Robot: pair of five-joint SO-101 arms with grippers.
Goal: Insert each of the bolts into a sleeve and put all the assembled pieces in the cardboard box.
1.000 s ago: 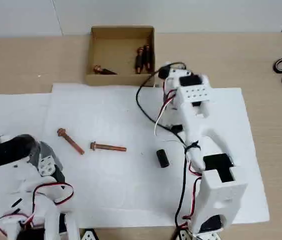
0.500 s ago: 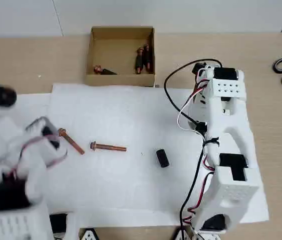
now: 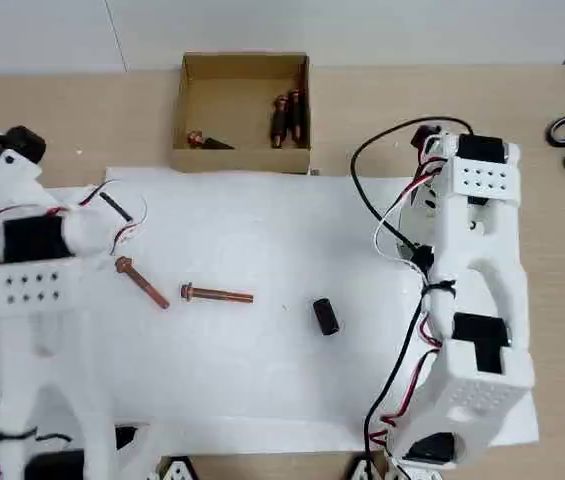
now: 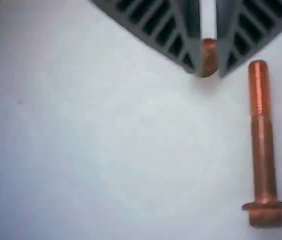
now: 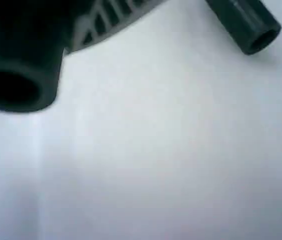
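Box [image 3: 245, 160] sits at 12 o'clock off the sheet [image 3: 262, 380], and we count three assembled pieces in it: a pair [image 3: 288, 118] at its 3 o'clock side and a single [image 3: 204, 141] at 8 o'clock. Loose on the sheet are the slanted bolt [image 3: 142, 283], the level bolt [image 3: 217, 294] at its 3 o'clock, and one sleeve [image 3: 326, 316] further out at 3 o'clock, none touching. We judge the task over halfway: two bolts left to sleeve and box, with one loose sleeve counted from above. Left arm [image 3: 32, 270] stands at 9 o'clock of the slanted bolt. A bolt end [image 4: 208, 52] shows right at the left gripper [image 4: 208, 70], but clamped or not, we cannot tell. Right arm [image 3: 472, 250] is at 3 o'clock of the sleeve; for the right gripper [image 5: 101, 20] we cannot tell either. A blurred dark tube [image 5: 16, 85] sits close by it, maybe a second sleeve.
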